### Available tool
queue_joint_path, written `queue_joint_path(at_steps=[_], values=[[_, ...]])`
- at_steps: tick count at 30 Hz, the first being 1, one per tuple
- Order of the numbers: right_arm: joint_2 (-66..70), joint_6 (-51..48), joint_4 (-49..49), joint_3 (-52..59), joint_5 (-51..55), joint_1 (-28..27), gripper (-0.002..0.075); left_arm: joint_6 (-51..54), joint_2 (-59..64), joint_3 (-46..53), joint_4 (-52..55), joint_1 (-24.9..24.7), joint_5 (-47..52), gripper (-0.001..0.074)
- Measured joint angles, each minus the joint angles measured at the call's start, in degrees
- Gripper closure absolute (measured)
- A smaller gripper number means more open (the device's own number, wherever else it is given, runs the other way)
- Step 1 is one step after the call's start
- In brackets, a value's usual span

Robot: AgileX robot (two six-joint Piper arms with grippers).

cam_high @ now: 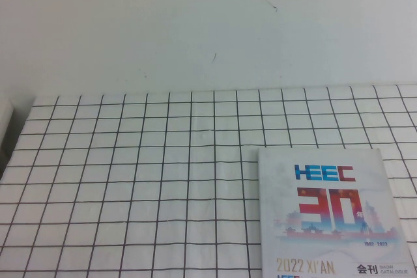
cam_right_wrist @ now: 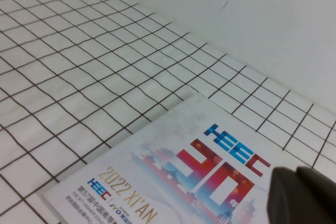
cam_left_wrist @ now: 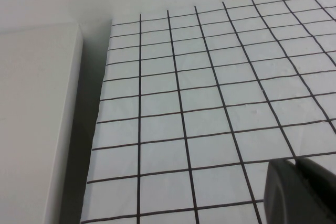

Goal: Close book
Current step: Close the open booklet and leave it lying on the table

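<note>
While book (cam_high: 332, 219) lies closed, grippers (cam_left_wrist: 300, 192) (cam_right_wrist: 304, 196) hover above

One book (cam_high: 332, 219) lies on one checked cloth (cam_high: 130, 180). Two pincers show: the right pincer (cam_right_wrist: 302, 195) near the book, and the left pincer (cam_left_wrist: 300, 190) well apart from the book. One white block (cam_left_wrist: 37, 119) stands even farther from the book.

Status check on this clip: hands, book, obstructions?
Left hand over checked cloth near its left edge. Right hand close by the HEEC catalogue. It lies flat, closed, cover up. Nothing on it.
</note>
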Motion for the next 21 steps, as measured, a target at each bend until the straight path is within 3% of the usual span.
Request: queue_joint_path(at_steps=[4, 10, 14, 21], values=[[-1.43, 0.00, 0.00, 0.00, 0.25, -1.37, 0.0729, 0.00, 0.00, 0.00, 0.00, 0.00, 0.00, 0.0738], [-7.26, -1.92, -1.09, 1.05, -0.93, -11.57, 0.0729, 0.00, 0.00, 0.00, 0.00, 0.00, 0.00, 0.0738], [-12.21, -2.15, -1.23, 7.24, -7.18, -18.30, 0.0729, 0.39, 0.00, 0.00, 0.00, 0.00, 0.00, 0.0738], [-17.80, -2.15, 5.72, 21.87, -15.83, -24.27, 0.0729, 1.11, 0.00, 0.00, 0.00, 0.00, 0.00, 0.0738]])
